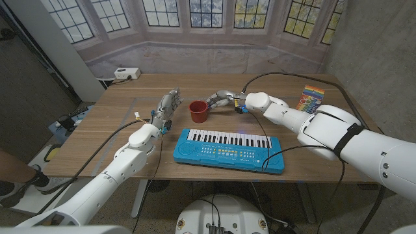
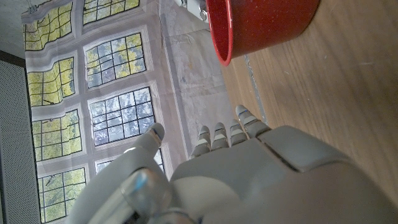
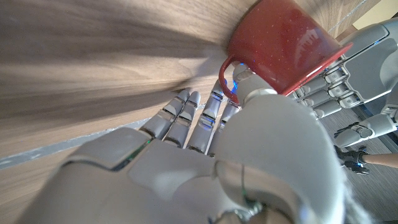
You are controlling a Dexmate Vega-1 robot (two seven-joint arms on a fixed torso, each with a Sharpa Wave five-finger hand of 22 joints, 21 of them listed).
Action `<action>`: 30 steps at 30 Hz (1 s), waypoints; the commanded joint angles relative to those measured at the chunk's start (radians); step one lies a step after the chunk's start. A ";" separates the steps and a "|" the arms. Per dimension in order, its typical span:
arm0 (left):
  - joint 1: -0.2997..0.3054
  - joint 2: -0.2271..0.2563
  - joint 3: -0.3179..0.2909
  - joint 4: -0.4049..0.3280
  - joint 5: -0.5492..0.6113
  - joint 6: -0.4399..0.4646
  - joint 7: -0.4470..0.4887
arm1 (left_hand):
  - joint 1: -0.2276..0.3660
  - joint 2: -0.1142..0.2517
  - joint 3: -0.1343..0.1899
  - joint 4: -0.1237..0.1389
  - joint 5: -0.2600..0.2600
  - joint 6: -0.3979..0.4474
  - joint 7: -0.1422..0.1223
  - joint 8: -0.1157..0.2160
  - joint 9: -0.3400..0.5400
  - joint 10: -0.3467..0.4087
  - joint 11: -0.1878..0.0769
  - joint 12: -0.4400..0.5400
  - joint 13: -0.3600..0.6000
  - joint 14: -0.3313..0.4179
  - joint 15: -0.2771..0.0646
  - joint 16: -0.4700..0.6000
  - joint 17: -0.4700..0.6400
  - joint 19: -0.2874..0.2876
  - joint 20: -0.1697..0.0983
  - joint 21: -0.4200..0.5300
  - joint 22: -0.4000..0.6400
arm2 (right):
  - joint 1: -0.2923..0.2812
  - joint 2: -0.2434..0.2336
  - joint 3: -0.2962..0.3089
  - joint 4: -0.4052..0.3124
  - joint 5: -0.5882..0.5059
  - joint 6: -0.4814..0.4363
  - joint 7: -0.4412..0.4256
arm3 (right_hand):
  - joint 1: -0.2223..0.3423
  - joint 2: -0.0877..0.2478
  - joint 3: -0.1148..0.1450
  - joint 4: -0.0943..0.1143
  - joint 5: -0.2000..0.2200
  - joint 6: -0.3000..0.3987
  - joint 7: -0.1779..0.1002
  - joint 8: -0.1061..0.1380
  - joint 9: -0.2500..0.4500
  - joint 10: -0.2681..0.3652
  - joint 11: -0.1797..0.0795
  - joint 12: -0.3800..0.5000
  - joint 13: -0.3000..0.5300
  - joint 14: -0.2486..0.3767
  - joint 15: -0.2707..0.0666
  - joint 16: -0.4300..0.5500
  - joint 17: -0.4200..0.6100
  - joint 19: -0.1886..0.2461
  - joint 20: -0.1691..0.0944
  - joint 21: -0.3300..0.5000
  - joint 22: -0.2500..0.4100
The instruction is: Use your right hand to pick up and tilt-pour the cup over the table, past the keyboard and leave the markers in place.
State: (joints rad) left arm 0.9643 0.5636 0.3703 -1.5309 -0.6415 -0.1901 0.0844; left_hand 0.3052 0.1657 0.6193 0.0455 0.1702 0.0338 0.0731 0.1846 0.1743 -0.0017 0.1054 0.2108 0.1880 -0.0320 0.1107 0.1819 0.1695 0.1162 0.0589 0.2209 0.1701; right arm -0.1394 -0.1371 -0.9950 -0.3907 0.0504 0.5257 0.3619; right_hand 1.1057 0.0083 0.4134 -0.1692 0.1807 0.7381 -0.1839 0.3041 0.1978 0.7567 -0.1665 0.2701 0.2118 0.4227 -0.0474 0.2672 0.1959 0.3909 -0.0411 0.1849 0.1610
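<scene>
A red speckled cup (image 1: pixel 198 111) stands upright on the wooden table (image 1: pixel 123 140), beyond the blue toy keyboard (image 1: pixel 227 149). My right hand (image 1: pixel 221 99) is just to the cup's right with its fingers stretched toward it. In the right wrist view those fingers (image 3: pixel 186 121) reach to the handle of the cup (image 3: pixel 280 43) and pinch it against the thumb. My left hand (image 1: pixel 166 108) stands to the cup's left, fingers straight, holding nothing. The left wrist view shows the cup (image 2: pixel 261 25) a short way beyond the left hand (image 2: pixel 249 180). A pack of markers (image 1: pixel 310 97) lies at the table's right.
A white box (image 1: pixel 127 73) sits at the far left corner of the table. Cables run along both arms, and one loops over the keyboard's right end. A person's leg (image 1: pixel 16 179) shows at the left edge, off the table.
</scene>
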 commanded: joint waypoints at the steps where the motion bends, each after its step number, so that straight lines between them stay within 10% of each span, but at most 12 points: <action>1: -0.003 -0.001 0.001 0.000 0.000 0.003 0.001 | -0.007 0.002 0.009 -0.002 0.003 0.000 -0.003 -0.002 0.003 0.006 0.007 0.000 0.004 0.006 0.006 -0.002 0.002 0.010 0.004 -0.002 0.002 | 0.002 0.012 -0.010 0.007 -0.010 -0.012 -0.020 | 0.015 0.004 -0.007 0.001 -0.002 0.027 0.000 0.013 0.003 0.018 0.000 0.008 0.005 0.017 -0.159 0.005 0.002 0.011 -0.092 0.006 0.004; 30: -0.014 -0.004 0.013 0.000 0.005 0.013 -0.004 | -0.009 0.002 0.013 -0.004 0.003 0.006 -0.003 0.000 0.003 0.008 0.008 0.000 0.004 0.008 0.007 -0.002 0.002 0.014 0.004 -0.007 0.002 | -0.027 -0.008 0.002 -0.011 -0.009 0.041 -0.056 | 0.031 0.016 -0.040 0.007 -0.004 0.192 -0.014 0.062 0.005 0.171 -0.002 0.072 0.039 0.127 -0.174 0.037 0.020 0.033 -0.097 0.004 0.003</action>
State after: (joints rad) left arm 0.9541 0.5603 0.3789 -1.5310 -0.6390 -0.1808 0.0828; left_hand 0.3053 0.1657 0.6235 0.0414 0.1702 0.0342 0.0727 0.1846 0.1743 0.0036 0.1108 0.2108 0.1880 -0.0279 0.1148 0.1819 0.1695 0.1215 0.0643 0.2129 0.1701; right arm -0.1506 -0.1337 -1.0053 -0.3904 0.0420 0.5415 0.3174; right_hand 1.1280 0.0227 0.3776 -0.1610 0.1807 0.9187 -0.1999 0.3593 0.1987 0.9142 -0.1667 0.3368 0.2490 0.5390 -0.0499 0.2952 0.2119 0.4087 -0.0482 0.1846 0.1597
